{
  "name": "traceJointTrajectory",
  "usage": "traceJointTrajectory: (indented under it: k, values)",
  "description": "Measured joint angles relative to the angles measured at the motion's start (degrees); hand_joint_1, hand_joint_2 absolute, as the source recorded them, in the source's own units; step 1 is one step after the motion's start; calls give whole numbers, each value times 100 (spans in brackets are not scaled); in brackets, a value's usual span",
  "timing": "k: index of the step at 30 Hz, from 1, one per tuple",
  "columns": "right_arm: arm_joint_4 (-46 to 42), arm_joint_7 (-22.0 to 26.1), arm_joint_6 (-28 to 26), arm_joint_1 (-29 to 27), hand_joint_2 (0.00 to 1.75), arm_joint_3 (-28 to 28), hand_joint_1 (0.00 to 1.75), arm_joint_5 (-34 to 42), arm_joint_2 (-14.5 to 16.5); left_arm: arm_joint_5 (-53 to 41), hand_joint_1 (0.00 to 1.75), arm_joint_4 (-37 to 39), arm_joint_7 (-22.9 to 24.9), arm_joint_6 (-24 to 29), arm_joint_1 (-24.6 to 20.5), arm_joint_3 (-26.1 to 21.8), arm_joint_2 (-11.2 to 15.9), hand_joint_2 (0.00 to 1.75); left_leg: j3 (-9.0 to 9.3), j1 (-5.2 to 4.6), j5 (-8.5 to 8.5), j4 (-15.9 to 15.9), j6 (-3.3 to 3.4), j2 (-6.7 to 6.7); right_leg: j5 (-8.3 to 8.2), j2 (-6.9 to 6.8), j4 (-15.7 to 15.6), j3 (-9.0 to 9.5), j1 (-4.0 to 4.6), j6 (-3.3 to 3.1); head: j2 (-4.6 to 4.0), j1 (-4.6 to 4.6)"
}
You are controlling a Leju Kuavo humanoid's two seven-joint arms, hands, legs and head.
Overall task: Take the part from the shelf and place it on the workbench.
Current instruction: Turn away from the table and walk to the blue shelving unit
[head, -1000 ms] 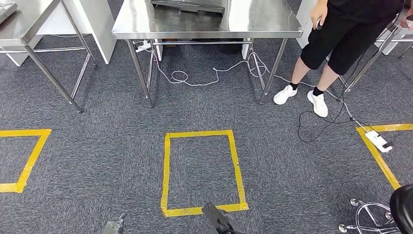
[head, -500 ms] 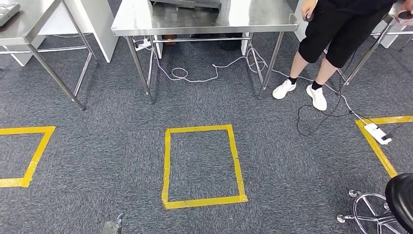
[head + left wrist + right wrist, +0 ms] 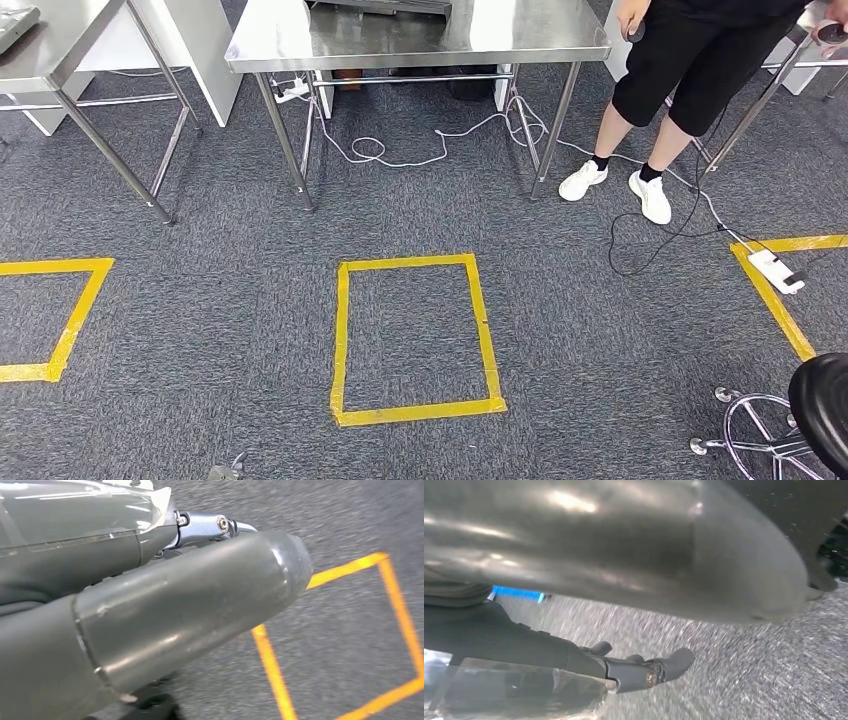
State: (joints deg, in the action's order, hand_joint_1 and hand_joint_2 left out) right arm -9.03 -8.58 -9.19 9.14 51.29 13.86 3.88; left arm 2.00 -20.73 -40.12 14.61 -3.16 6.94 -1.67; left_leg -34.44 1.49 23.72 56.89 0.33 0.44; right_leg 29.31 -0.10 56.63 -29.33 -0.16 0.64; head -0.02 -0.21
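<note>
Steel surface: polished metal workbench (image 3: 300,45) at twelve o'clock in our head view, on thin legs; we judge it the drop-off point, since it stands straight ahead of the marked floor box.
Floor marking: yellow tape rectangle (image 3: 341,330) on grey carpet (image 3: 200,330), dead centre below us; likely a standing mark that lines us up with the bench. Parts of two more tape boxes lie at nine o'clock (image 3: 75,310) and three o'clock (image 3: 775,310).
Left hand: left hand (image 3: 150,625) hangs over the carpet beside a tape corner; its thick grey thumb fills the wrist view and covers the fingers, so we cannot tell whether they are spread or curled. We see nothing held in it.
Right hand: right hand (image 3: 634,672) hangs low over the carpet, dark fingers extended with nothing visible between them; the view is blurred, so we cannot tell its state for certain.
Part: we see no part and no shelf in these views; we judge the pick not yet made.
Person: someone in black shorts and white shoes (image 3: 655,195) stands at one o'clock by the bench's right end.
Cables: white cord (image 3: 400,155) coils under the bench; a power strip (image 3: 778,272) lies at three o'clock, a trip risk.
Stool: black stool (image 3: 800,420) at five o'clock.
</note>
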Motion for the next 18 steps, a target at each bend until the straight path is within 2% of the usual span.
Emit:
traceJointTrajectory:
  k: [3, 8, 11, 14, 16, 18]
  values:
    - [0, 187, -2, -62, 0, -153, 0, 142, -23, 122, 0, 373, 17, -68, -1, -34, 60, 0, -6, -6, 8, 4, -17, 3, 0, 0, -1, -6, -5, 1, 0, 0]
    - [0, 250, 13, -101, 0, -248, 0, 142, -30, 280, 0, 758, 20, -80, 43, -167, 155, 0, -33, -30, 20, 36, 1, -3, -3, -3, -2, -9, -48, 7, 1, -1]
    - [0, 250, 28, -94, 0, -248, 0, 124, -27, 328, 0, 872, 15, -73, 87, -229, 183, 0, -48, -50, 37, 65, 40, -5, -10, -5, -5, -6, -70, 26, 0, -1]
    - [-1, 250, 37, -86, 0, -248, 0, 120, -26, 339, 0, 925, 12, -70, 104, -274, 197, 0, -23, -50, -5, -11, 115, -1, -3, -9, -6, 1, -63, 82, 0, 1]
    - [0, 250, 38, -87, 0, -248, 0, 120, -34, 340, 0, 939, 8, -67, 102, -280, 198, 0, 12, -15, -76, -127, 169, 13, 205, -5, 297, -126, -51, 71, -1, 19]
    - [0, 250, 38, -92, 0, -248, 0, 120, -48, 340, 0, 950, 5, -67, 103, -281, 198, 0, -9, 6, -111, -158, 186, 22, 572, -1, 980, -436, -80, 25, -1, 35]
